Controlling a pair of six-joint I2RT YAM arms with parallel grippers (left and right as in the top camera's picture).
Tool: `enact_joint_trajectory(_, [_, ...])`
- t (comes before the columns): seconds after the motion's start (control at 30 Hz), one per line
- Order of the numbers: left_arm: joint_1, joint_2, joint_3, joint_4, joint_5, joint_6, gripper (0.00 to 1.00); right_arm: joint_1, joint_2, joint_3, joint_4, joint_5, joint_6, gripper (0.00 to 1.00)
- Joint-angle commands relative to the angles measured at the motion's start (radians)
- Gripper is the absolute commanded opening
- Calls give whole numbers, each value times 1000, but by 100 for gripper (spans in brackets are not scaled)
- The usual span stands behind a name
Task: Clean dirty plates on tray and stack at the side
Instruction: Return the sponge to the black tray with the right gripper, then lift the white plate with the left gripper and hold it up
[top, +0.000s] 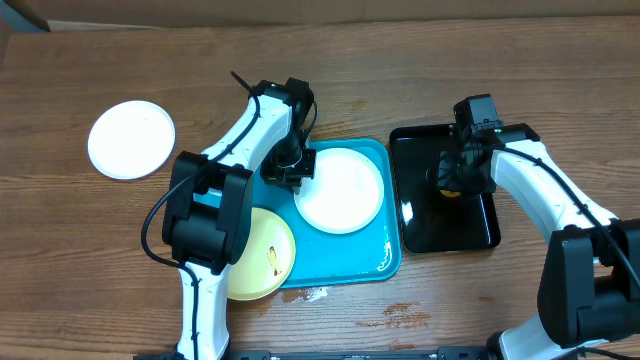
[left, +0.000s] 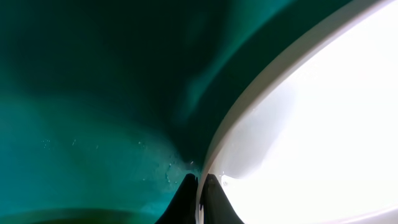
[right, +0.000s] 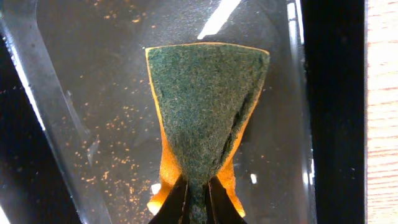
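Note:
A white plate (top: 342, 190) lies on the turquoise tray (top: 392, 262), at its upper right. My left gripper (top: 289, 172) is shut on this plate's left rim (left: 261, 93); the fingertips (left: 200, 186) pinch the edge, with tray floor (left: 93, 93) to the left. A pale yellow plate (top: 262, 255) with a dark smudge lies at the tray's lower left, partly under my left arm. A second white plate (top: 131, 139) lies on the table at far left. My right gripper (top: 452, 180) is shut on a green and orange sponge (right: 205, 106) over the black tray (top: 470, 232).
The black tray (right: 87, 124) holds scattered orange crumbs and stands right of the turquoise tray. Whitish wet marks lie on the wood table (top: 330, 294) at the turquoise tray's front edge. A cardboard wall runs along the back.

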Motion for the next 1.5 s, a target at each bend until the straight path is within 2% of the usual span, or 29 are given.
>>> enact_joint_trajectory(0.0, [-3,21,23,-19,-16,62,4,-4,1,0,4,36,24,11])
enact_joint_trajectory(0.07, [-2,21,49,-35,-18,83,4,-4,1,0,8,36,24,20])
enact_joint_trajectory(0.1, [-2,21,74,-51,-28,87,4,-4,1,0,16,36,24,35])
enact_joint_trajectory(0.2, [-2,21,136,-94,-64,87,4,-4,1,0,29,36,35,49])
enact_joint_trajectory(0.27, [-2,21,185,-126,-77,87,4,-4,1,1,32,34,40,53])
enact_joint_trajectory(0.4, [-2,21,285,-183,-76,87,4,-4,0,32,18,2,39,56])
enact_joint_trajectory(0.6, [-6,21,397,-252,-68,75,4,-4,-9,162,-99,-18,39,57])
enact_joint_trajectory(0.9, [-26,21,521,-284,-73,68,4,-32,-10,281,-229,-101,34,65])
enact_joint_trajectory(1.03, [-67,21,580,-278,-145,48,4,-91,-10,308,-255,-174,34,68])
enact_joint_trajectory(1.23, [-151,21,608,-197,-208,45,4,-236,-10,310,-274,-460,-78,71])
enact_joint_trajectory(1.37, [-207,21,608,-103,-246,42,4,-314,-10,310,-292,-498,-98,71])
enact_joint_trajectory(1.47, [-253,21,608,-33,-328,42,4,-349,-10,310,-306,-509,-105,70])
